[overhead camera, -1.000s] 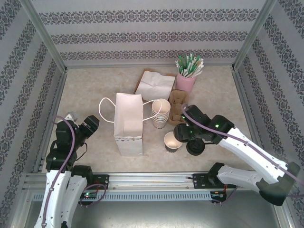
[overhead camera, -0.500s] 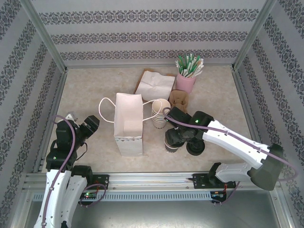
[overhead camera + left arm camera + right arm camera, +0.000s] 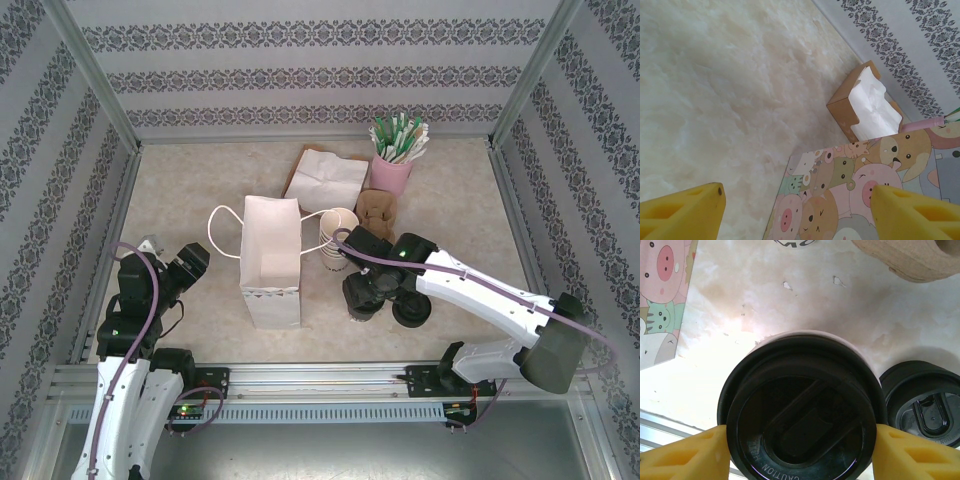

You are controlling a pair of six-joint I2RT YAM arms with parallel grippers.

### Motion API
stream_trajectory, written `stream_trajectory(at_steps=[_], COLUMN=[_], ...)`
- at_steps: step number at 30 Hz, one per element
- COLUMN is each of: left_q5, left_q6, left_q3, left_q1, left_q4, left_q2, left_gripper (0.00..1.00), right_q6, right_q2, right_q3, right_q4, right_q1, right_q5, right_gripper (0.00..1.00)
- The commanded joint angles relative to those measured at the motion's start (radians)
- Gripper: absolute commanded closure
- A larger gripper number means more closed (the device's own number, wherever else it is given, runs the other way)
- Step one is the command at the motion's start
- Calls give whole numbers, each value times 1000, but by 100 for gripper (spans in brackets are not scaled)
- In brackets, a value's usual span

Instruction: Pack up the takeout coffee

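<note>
Patterned grey-and-white wallpaper walls in a pale marbled beige tabletop (image 3: 180, 190) on three sides. Near its middle stands an open white paper bag with cord handles (image 3: 270, 260), whose outer side carries a print of cartoon pigs and dogs in the left wrist view. Just right of the bag is a stack of lidless cream paper cups (image 3: 338, 238). Behind that lies a brown moulded cardboard cup carrier (image 3: 377, 208), and behind the carrier a pink cup (image 3: 390, 175) holds green-and-white wrapped straws (image 3: 400, 138). A brown cardboard pack of white napkins (image 3: 325, 178) lies flat near the back, left of the pink cup. The takeout coffee (image 3: 800, 425), a paper cup capped with a round black plastic sip lid, stands upright on the table in front of the cup stack, near the bag's right side. A low stack of loose black lids (image 3: 922, 405) sits just beside it on the right. The right gripper (image 3: 800, 455) reaches over the coffee from above, and its yellow fingers (image 3: 685, 455) meet the lid's rim on opposite sides, pinching it. The left gripper (image 3: 800, 215) hangs left of the bag near the table's left edge, its yellow fingers spread wide with nothing between them, aimed past the bag's printed side toward the napkin pack.
</note>
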Motion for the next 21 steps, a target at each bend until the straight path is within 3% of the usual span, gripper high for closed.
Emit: stream_trajectory(at_steps=[1,21], left_q5=[9,4], left_q6=[15,13], left_q3=[18,16], left_q1=[10,10], left_q4=[0,3], left_q2=[-1,-1], left_gripper=[23,23], right_q6=[14,16], right_q2=[5,22], right_q3=[3,28], right_q4=[4,-48], right_q1=[15,41], right_q5=[18,103], right_gripper=[33,33])
